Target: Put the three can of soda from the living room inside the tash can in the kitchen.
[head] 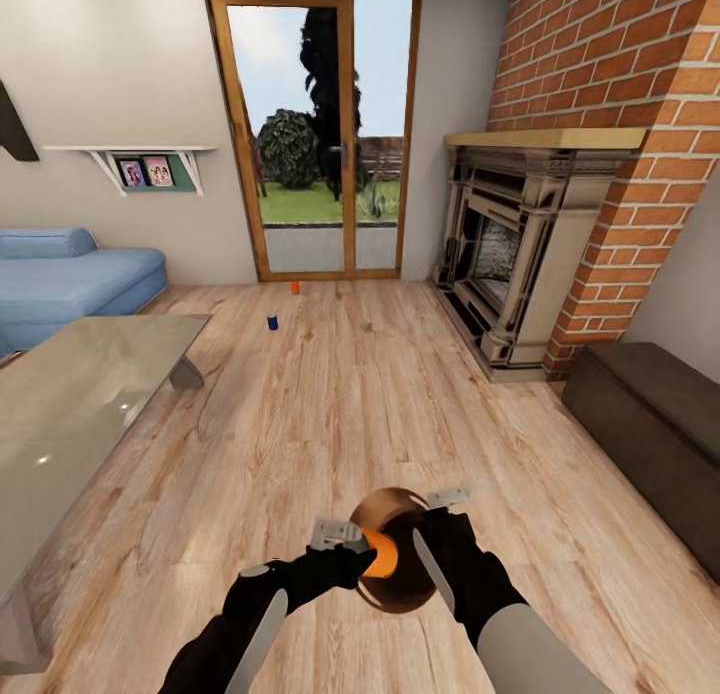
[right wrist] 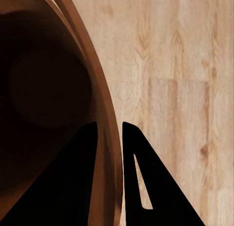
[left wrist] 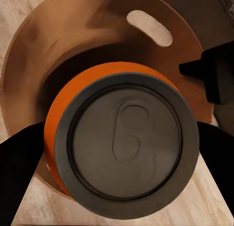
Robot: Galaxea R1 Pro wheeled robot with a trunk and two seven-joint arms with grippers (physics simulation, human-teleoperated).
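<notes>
One orange soda can (left wrist: 122, 143) pinched in my left gripper (head: 345, 552) over the trash can (head: 385, 504), whose rim my right gripper (right wrist: 109, 131) clamps; next I release.

Both arms reach in from the bottom of the head frame, bent toward centre. Left gripper (head: 362, 554), lower centre, closed on an orange can (head: 381, 554), black fingers (left wrist: 19, 172) pressing its sides at the wrist frame's lower corners, can top facing that camera. Right gripper (head: 432, 534), just right of it, pinches the bin (head: 395, 504) rim: one finger (right wrist: 63, 187) inside the wall, the other outside, rim (right wrist: 109, 153) clamped between. Right forearm grey toward the lower right corner.
</notes>
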